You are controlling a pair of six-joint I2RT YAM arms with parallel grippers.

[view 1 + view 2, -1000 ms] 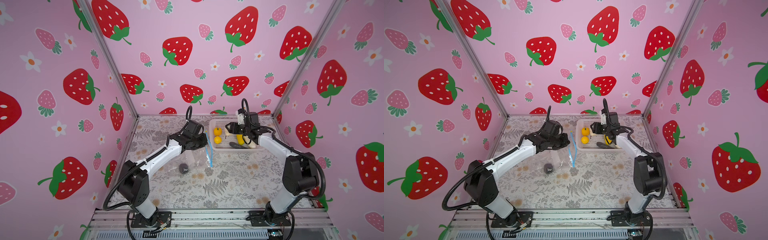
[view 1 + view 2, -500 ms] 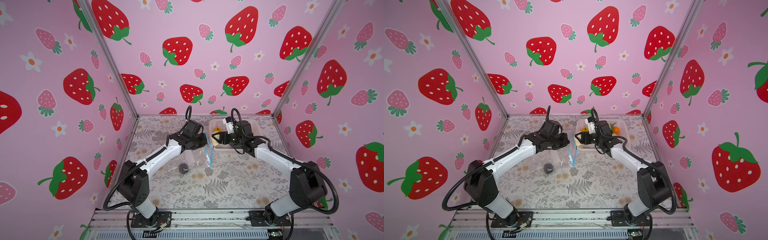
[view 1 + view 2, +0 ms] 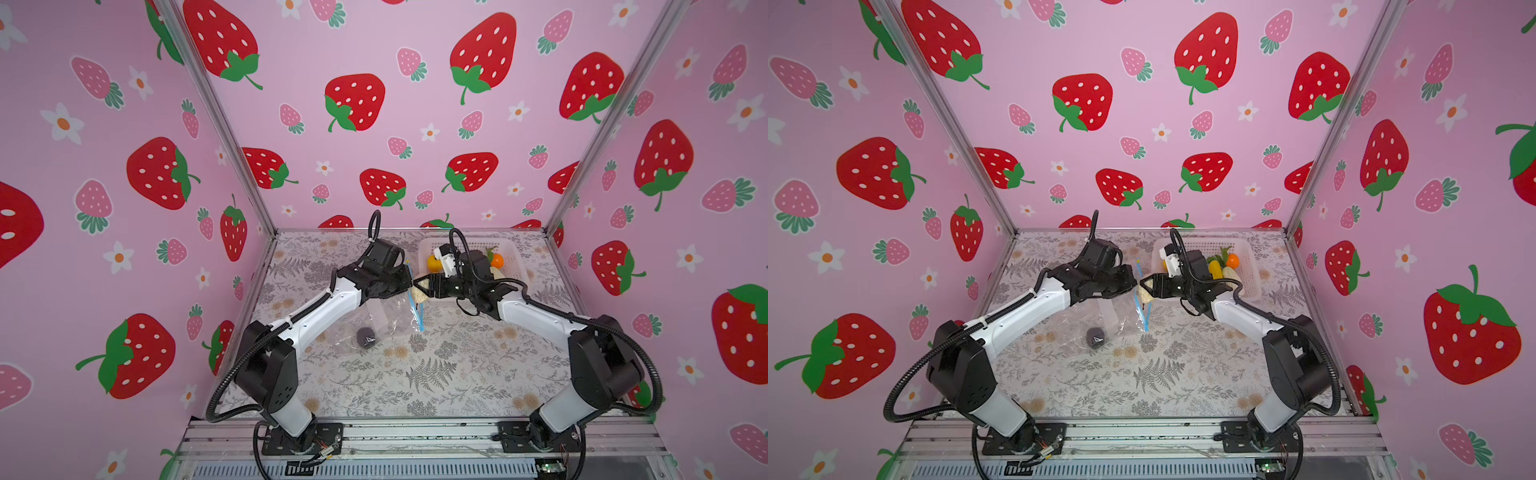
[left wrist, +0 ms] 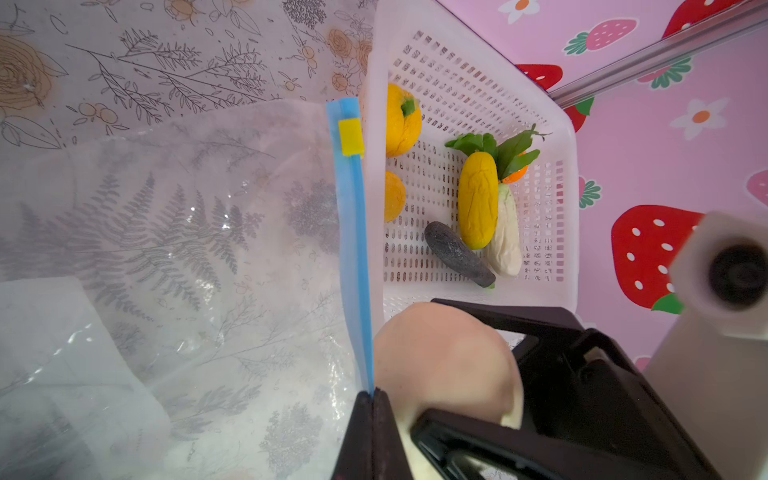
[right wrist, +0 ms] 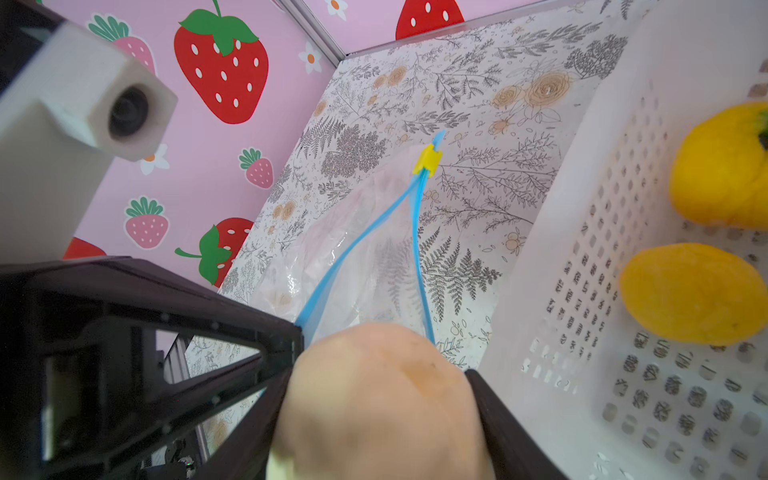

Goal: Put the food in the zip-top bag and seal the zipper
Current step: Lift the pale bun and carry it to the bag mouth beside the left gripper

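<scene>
Left gripper pinches the zipper, right gripper clasps pale food, over floral tabletop within strawberry-print walls.

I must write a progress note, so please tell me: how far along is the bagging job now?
Done: one dark piece lies in the bag. In hand: the left gripper pinches the zipper, holding the mouth open, and the right gripper holds a pale piece at that mouth. Left: several pieces sit in the basket, and the zipper is unsealed.
</scene>
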